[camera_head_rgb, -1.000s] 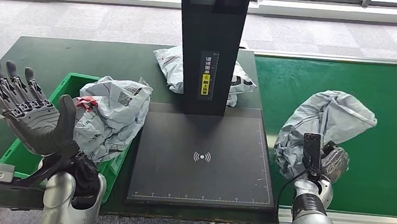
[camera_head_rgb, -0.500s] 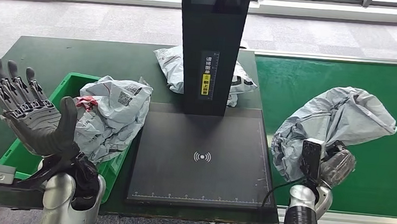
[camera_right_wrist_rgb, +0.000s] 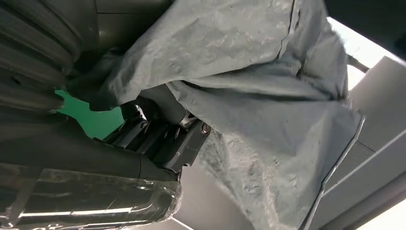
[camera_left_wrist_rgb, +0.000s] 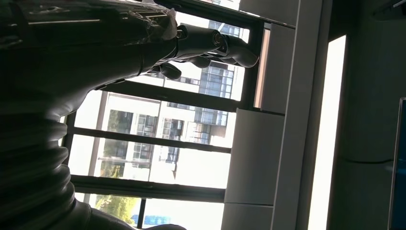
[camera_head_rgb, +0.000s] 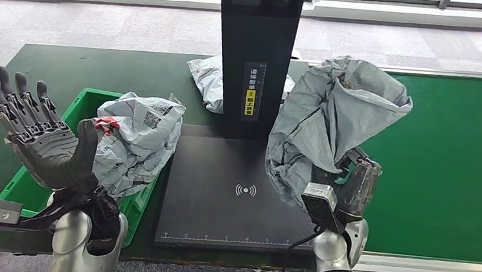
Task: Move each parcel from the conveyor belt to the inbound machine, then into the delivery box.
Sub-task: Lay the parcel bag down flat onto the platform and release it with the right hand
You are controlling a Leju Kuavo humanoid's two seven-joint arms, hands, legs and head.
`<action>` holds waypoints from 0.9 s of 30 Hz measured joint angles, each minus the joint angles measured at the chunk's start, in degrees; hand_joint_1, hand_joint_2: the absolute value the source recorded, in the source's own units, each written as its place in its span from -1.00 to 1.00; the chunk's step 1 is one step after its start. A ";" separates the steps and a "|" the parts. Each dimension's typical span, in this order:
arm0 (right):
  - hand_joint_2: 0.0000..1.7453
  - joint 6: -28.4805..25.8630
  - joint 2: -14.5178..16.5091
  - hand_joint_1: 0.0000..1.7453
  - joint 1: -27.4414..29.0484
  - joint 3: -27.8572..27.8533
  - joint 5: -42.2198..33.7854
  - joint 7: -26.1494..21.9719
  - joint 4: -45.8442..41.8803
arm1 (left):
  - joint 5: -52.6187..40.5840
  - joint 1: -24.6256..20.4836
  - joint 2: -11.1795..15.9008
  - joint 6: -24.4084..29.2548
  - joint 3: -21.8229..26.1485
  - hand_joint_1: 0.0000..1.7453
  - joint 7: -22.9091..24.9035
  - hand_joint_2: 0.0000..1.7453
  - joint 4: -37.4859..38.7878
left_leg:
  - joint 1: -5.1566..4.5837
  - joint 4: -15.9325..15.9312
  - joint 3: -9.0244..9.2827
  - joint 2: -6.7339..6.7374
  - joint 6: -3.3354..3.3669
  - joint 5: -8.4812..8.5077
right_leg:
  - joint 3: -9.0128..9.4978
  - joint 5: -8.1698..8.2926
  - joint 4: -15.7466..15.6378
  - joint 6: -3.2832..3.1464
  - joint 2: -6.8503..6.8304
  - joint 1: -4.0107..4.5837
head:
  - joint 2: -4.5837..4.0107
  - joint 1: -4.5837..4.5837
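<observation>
Your right hand (camera_head_rgb: 351, 190) has its fingers clamped on a crumpled grey parcel (camera_head_rgb: 330, 123), which hangs lifted above the right edge of the black scanner plate (camera_head_rgb: 221, 193), just off the green conveyor belt (camera_head_rgb: 444, 158); it has not been set down on the plate. Your left hand (camera_head_rgb: 40, 140) is raised palm-up beside the green box (camera_head_rgb: 23, 190), fingers spread apart and holding nothing. One grey parcel with a label (camera_head_rgb: 138, 134) already lies in that box, so at least one looks finished. Another parcel (camera_head_rgb: 207, 81) lies on the table behind the scanner post (camera_head_rgb: 255, 52). The held parcel likely needs placing on the plate, then moving into the box.
</observation>
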 joint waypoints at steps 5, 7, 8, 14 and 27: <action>1.00 1.37 -0.01 1.00 0.49 1.87 0.03 0.05 -1.67 | -0.07 0.05 0.00 -0.17 0.20 -1.00 0.00 1.00 0.01 | -0.01 0.01 0.00 -0.01 0.00 0.00 | 0.00 0.01 0.00 0.01 0.00 0.00 | 0.00 0.01; 1.00 3.25 -0.02 1.00 1.00 3.17 0.29 0.76 -2.56 | -0.20 0.06 0.00 -0.43 0.26 -1.00 0.00 1.00 0.02 | 0.00 0.01 0.00 0.00 0.00 0.00 | -0.01 0.01 0.00 0.00 0.01 0.01 | 0.00 0.01; 1.00 4.14 -0.05 1.00 1.20 3.97 0.46 1.33 -2.90 | -0.26 0.06 -0.01 -0.56 0.27 -1.00 0.00 1.00 0.03 | 0.00 0.00 0.00 0.01 0.00 0.00 | -0.02 0.01 0.00 0.00 0.02 0.01 | 0.00 0.01; 1.00 6.69 -0.41 1.00 1.77 7.22 0.17 4.25 -2.72 | -0.34 0.06 -0.04 -0.72 0.28 -1.00 0.00 1.00 0.04 | 0.01 -0.01 -0.01 0.01 0.00 0.00 | -0.03 -0.01 0.00 -0.02 0.02 0.02 | 0.00 0.01; 1.00 6.89 -1.20 1.00 1.19 8.65 -1.06 9.27 3.46 | -0.33 0.05 -0.05 -0.61 0.28 -1.00 0.00 1.00 0.15 | 0.01 -0.01 -0.01 0.04 -0.01 -0.01 | -0.03 -0.01 0.00 -0.02 0.03 0.02 | 0.00 -0.01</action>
